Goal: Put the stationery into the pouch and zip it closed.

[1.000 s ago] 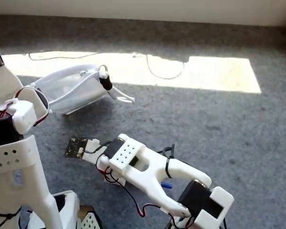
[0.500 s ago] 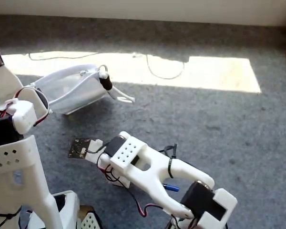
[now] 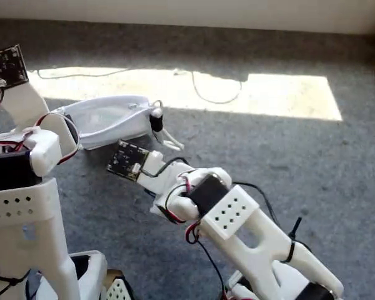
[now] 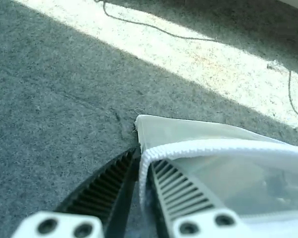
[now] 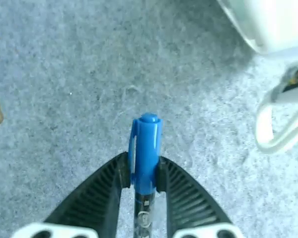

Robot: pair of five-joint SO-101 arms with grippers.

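A white translucent pouch (image 3: 106, 119) is held up over the grey carpet, with a black zipper pull (image 3: 155, 122) and a white loop strap (image 3: 169, 141) at its right end. My left gripper (image 4: 140, 171) is shut on the pouch's (image 4: 228, 168) zipper edge at its corner. In the right wrist view my right gripper (image 5: 141, 173) is shut on a blue pen (image 5: 146, 146), capped end pointing forward. The pen hangs over the carpet just short of the pouch's corner (image 5: 273, 25) and its strap (image 5: 278, 131). The right arm (image 3: 228, 215) stretches from the bottom right towards the pouch's right end.
The left arm's white body (image 3: 25, 206) stands at the left edge of the high view. A thin cable (image 3: 212, 94) lies across the sunlit patch of carpet behind the pouch. Open carpet (image 3: 312, 162) spreads to the right.
The right arm has swung up and forward with the pen, close to the pouch's right end. The pouch has shifted right and is held flatter; the left arm has moved with it.
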